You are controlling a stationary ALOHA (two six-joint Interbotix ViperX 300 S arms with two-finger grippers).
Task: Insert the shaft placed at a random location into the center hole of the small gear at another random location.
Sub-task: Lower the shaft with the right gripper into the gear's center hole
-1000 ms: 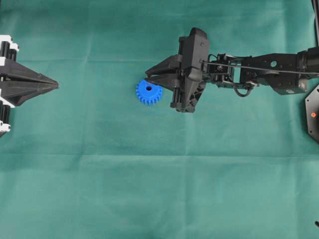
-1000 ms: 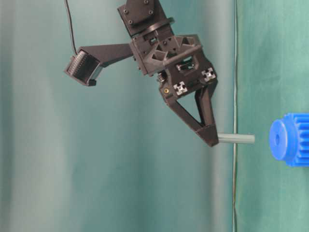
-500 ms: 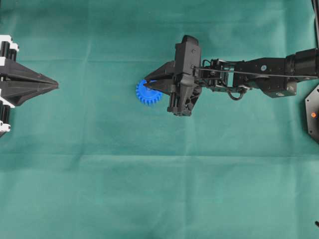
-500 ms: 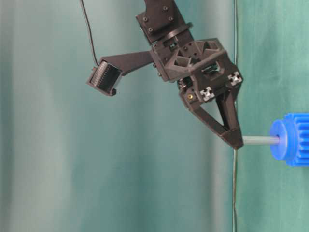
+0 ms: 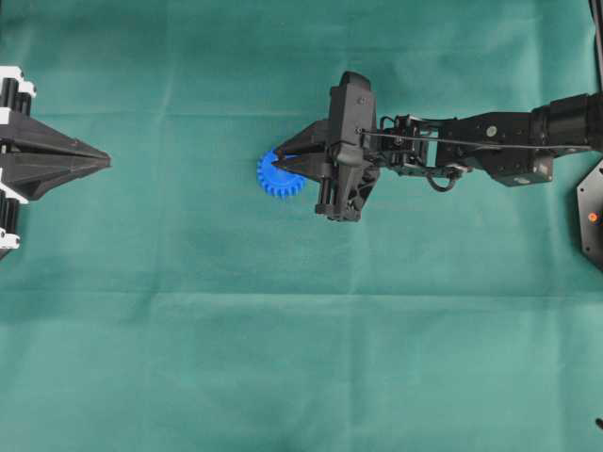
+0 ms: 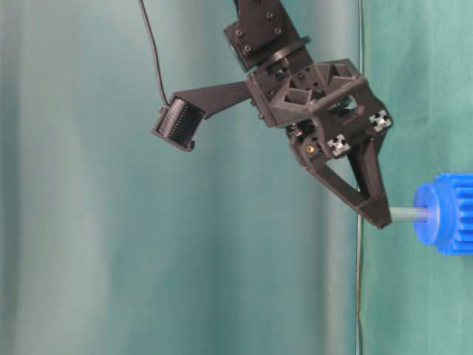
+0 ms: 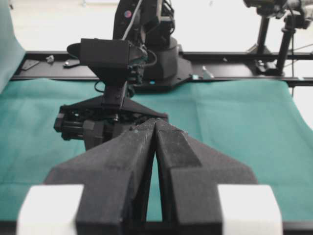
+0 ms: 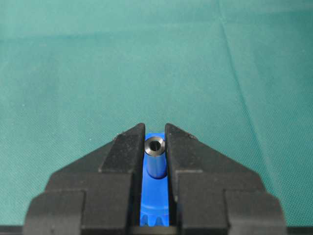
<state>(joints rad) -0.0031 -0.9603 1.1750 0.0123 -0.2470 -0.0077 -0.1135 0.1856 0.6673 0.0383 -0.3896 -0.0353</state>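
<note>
Gear (image 5: 280, 176), blue, lies left of centre in the overhead view on the green cloth (image 5: 301, 358). Right gripper (image 5: 279, 160) stands over it, fingers clenched on the shaft (image 6: 408, 214). In the table-level view, at the right edge, the shaft's far end meets the hub at the centre hole; depth of entry cannot be told. Left gripper (image 5: 105, 163) sits at the left edge, well apart, fingers (image 7: 129, 147) pressed together and holding nothing

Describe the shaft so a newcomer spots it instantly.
On the green cloth, find the right gripper over the small gear. The shaft is the thin silver-grey pin between its fingertips, entering the gear's hub, the only metal piece.
</note>
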